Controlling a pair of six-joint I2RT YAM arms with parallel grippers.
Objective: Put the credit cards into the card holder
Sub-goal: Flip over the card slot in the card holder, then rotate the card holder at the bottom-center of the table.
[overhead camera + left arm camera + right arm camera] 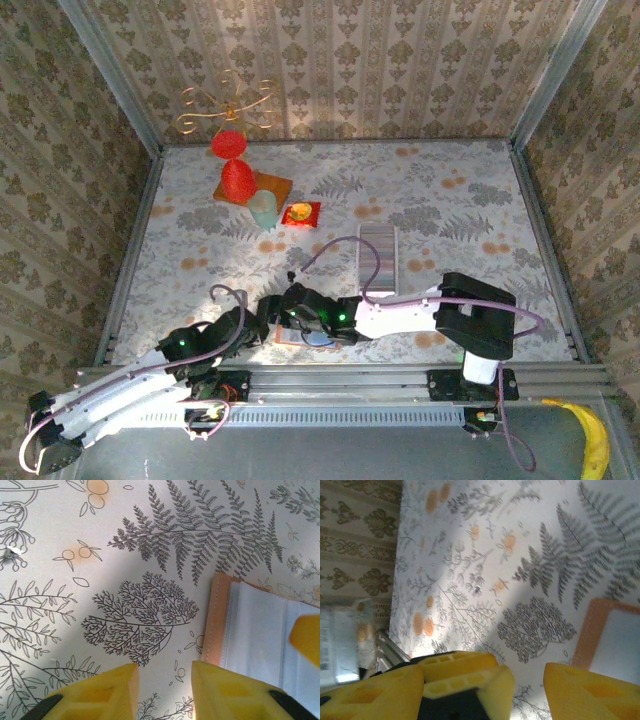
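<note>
The card holder (218, 622) lies flat on the tablecloth, a pinkish-tan stitched rim around pale grey-white plastic pockets (260, 630). In the top view the card holder (297, 338) sits by the near edge under both wrists. My left gripper (165, 672) is open just left of the holder, with only tablecloth between its fingers. A yellow fingertip (306, 637) of the other arm hangs over the pale face. My right gripper (527, 677) is open with nothing in it; the card holder (594, 630) is beyond its right finger, and the left gripper's yellow fingers (455, 665) are beside it.
A long clear ribbed tray (378, 262) lies mid-table behind the arms. At the back left stand red ornaments (236, 178), a pale cup (264, 210) and a red packet (301, 214). A banana (592, 440) lies off the table at the near right.
</note>
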